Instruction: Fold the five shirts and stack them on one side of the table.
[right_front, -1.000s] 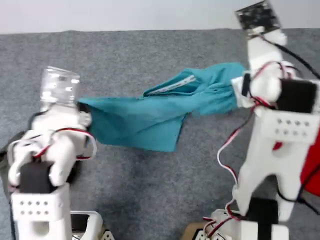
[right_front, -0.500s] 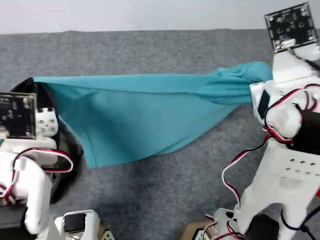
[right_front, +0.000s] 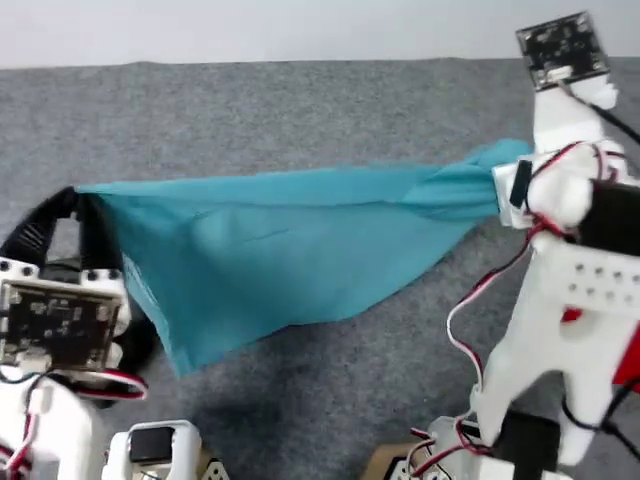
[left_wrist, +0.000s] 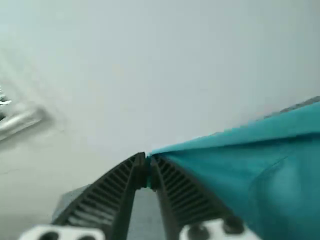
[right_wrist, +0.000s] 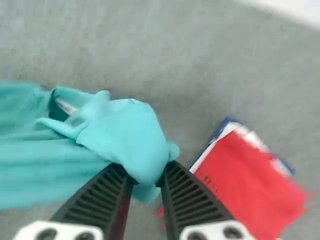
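Observation:
A teal shirt (right_front: 290, 255) hangs stretched across the table between the two arms, its lower edge sagging toward the grey surface. My left gripper (right_front: 82, 195) is shut on the shirt's left corner (left_wrist: 160, 150), lifted and pointing toward the pale wall. My right gripper (right_front: 505, 190) is shut on the bunched right end of the teal shirt (right_wrist: 125, 135), well above the table. Folded red and blue shirts (right_wrist: 247, 175) lie stacked on the table beside the right gripper.
Grey felt covers the table (right_front: 300, 110), with open surface behind and in front of the shirt. A strip of red (right_front: 625, 350) shows at the right edge behind the right arm. The arm bases and a brown box corner (right_front: 385, 462) sit at the front edge.
The shirt went from bunched to spread wide. The left arm swung out left with its corner and then pulled toward the front; the right arm moved right and the shirt's top edge dropped slightly.

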